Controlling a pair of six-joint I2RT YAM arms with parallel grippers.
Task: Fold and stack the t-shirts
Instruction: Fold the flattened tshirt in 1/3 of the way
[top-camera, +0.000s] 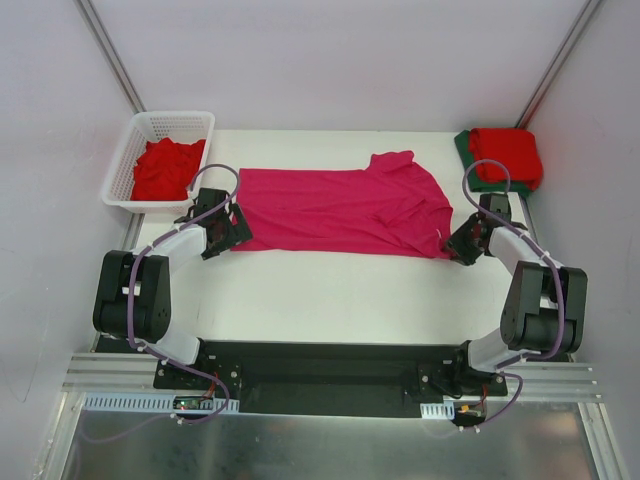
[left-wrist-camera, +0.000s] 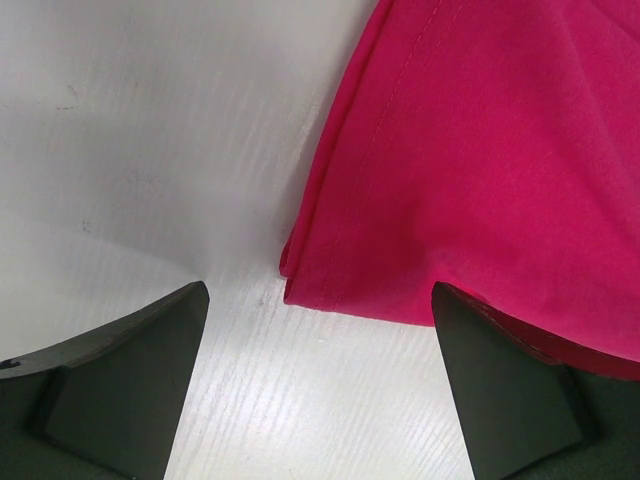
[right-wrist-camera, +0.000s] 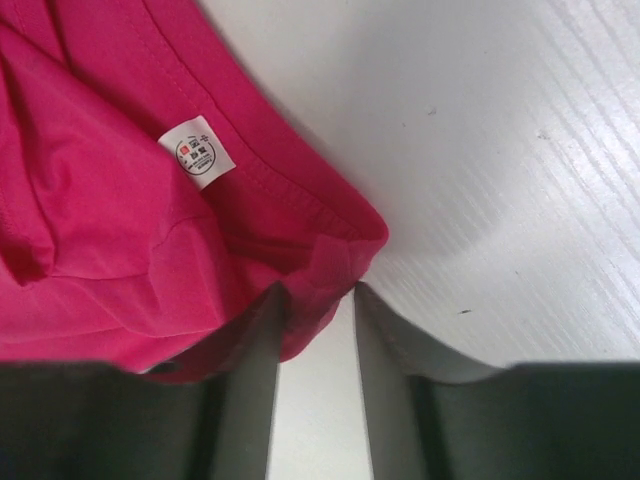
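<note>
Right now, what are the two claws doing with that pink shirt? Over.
Left gripper open at the pink shirt's hem corner. Right gripper narrow around its edge near the label, grip unconfirmed. Shirt spread on table. Basket, folded stack off to the sides.

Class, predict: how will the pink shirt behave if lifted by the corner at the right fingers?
Probably floppy: the pink shirt lies flat with soft creases, so it should drape. Likely light: thin cloth bunches between the right fingers.
</note>
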